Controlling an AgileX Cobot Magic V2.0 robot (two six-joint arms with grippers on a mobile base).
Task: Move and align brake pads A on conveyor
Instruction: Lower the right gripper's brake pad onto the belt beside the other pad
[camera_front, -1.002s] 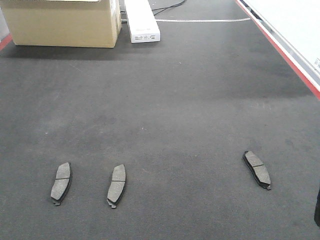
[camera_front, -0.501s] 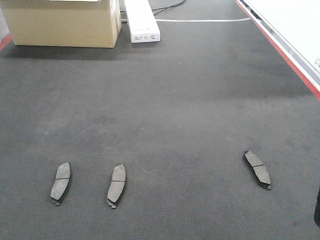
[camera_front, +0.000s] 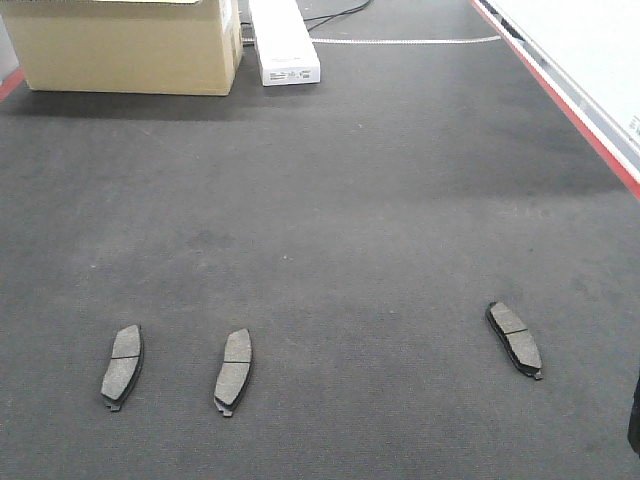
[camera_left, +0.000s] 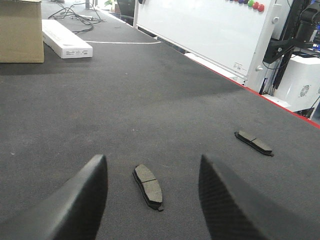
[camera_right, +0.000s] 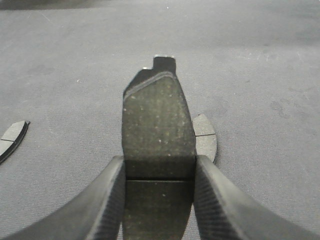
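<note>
Three dark grey brake pads lie on the charcoal conveyor (camera_front: 350, 200): a left pad (camera_front: 122, 367), a middle pad (camera_front: 233, 372) and a right pad (camera_front: 514, 339), which is angled differently from the other two. My left gripper (camera_left: 152, 160) is open and is held high above the belt, with one pad (camera_left: 148, 186) lying well beyond its fingers, seen through the gap between them; another pad (camera_left: 254, 143) lies further right. My right gripper (camera_right: 159, 159) is shut on a fourth pad (camera_right: 159, 120) and holds it above the belt. Behind it lies a pad (camera_right: 206, 137), and another pad (camera_right: 11, 140) shows at the left edge.
A cardboard box (camera_front: 130, 45) and a long white box (camera_front: 283, 42) stand at the belt's far end, with cables behind. A red strip (camera_front: 600, 150) and a white panel (camera_front: 590, 40) run along the right edge. A dark part of the right arm (camera_front: 634, 420) shows at the bottom right.
</note>
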